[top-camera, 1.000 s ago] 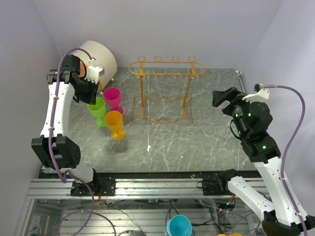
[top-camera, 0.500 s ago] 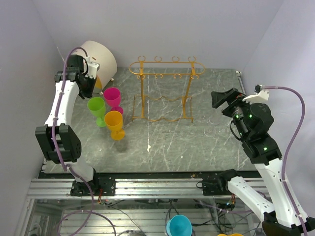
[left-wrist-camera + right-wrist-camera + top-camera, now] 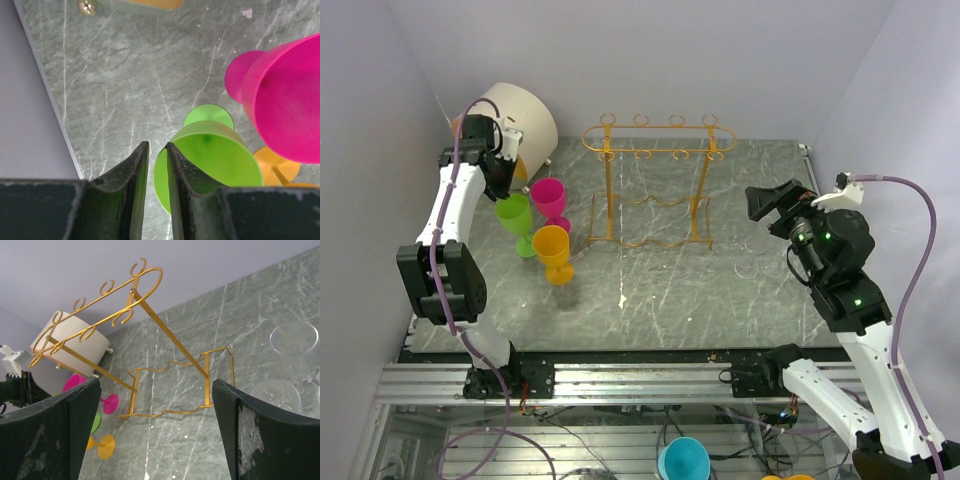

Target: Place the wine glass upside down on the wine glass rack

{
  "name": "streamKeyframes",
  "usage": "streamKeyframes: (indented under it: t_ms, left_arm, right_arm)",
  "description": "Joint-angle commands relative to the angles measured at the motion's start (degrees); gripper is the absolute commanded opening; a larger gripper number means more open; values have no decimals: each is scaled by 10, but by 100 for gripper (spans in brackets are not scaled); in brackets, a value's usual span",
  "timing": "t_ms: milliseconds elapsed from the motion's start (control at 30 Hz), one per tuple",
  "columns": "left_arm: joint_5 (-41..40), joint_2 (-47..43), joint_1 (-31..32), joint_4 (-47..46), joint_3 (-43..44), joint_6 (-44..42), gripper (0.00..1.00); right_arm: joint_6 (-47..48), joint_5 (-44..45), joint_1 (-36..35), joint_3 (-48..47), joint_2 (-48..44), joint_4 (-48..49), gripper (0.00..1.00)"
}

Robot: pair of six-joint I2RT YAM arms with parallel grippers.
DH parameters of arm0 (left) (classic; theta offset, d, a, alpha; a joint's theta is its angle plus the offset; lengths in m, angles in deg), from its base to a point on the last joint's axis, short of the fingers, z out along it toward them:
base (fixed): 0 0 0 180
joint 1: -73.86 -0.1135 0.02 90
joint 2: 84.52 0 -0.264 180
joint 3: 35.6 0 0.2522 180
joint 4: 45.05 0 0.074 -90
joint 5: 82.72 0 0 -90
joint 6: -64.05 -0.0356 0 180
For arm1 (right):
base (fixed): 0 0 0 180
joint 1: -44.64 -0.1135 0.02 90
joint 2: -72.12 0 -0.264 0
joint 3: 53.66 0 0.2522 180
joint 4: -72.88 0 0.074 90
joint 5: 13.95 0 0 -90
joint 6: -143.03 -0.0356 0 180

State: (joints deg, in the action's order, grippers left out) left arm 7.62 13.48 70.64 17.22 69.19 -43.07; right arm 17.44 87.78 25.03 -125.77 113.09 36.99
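Coloured wine glasses: three on the table (image 3: 740, 290), namely one green glass (image 3: 516, 212), one pink glass (image 3: 548, 193) and one orange glass (image 3: 552, 243), grouped at 9 o'clock of the rack (image 3: 660, 152). Racks: one, with two uprights. Clear glasses (image 3: 294, 338): two, at 3 o'clock of the rack in the right wrist view. Drum (image 3: 525, 115): one, at 10 o'clock. Cyan cup (image 3: 683, 460): one, below the table at 6 o'clock.

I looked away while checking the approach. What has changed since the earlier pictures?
The left gripper came down from by the cream drum; its fingers now straddle the rim of the green wine glass. The right gripper, wine glass rack, pink glass and orange glass stayed put.
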Motion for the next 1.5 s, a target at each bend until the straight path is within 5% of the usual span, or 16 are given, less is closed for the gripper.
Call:
streamKeyframes:
  t_ms: [0, 533, 633, 700, 900, 1133, 1300, 1467]
  left_arm:
    - [-7, 9, -1, -2, -20, -5, 32]
    - [7, -11, -1, 34, -51, -31, 29]
    - [1, -12, 0, 37, -48, -31, 8]
    - [8, -16, -1, 47, -39, -32, 7]
    - [36, -85, 7, 125, 58, -37, 7]
    - [-35, -185, 22, 189, 212, -69, 7]
    - [-44, -274, 23, 94, 258, -101, 7]
    - [78, -416, 23, -184, 80, -128, 7]
  right_arm:
    - [-9, -9, -1, 7, 2, 12, 92]
    - [-7, -6, -1, 6, 5, 13, 92]
    - [-7, -3, -1, 22, 0, 12, 92]
    - [-5, -2, -1, 21, -3, 12, 92]
    - [33, -19, -1, 14, -23, 23, 93]
    - [47, -107, -1, -79, -28, 60, 95]
    - [-4, -240, -1, -125, 14, 135, 97]
    - [-82, -391, -1, -147, 86, 275, 97]
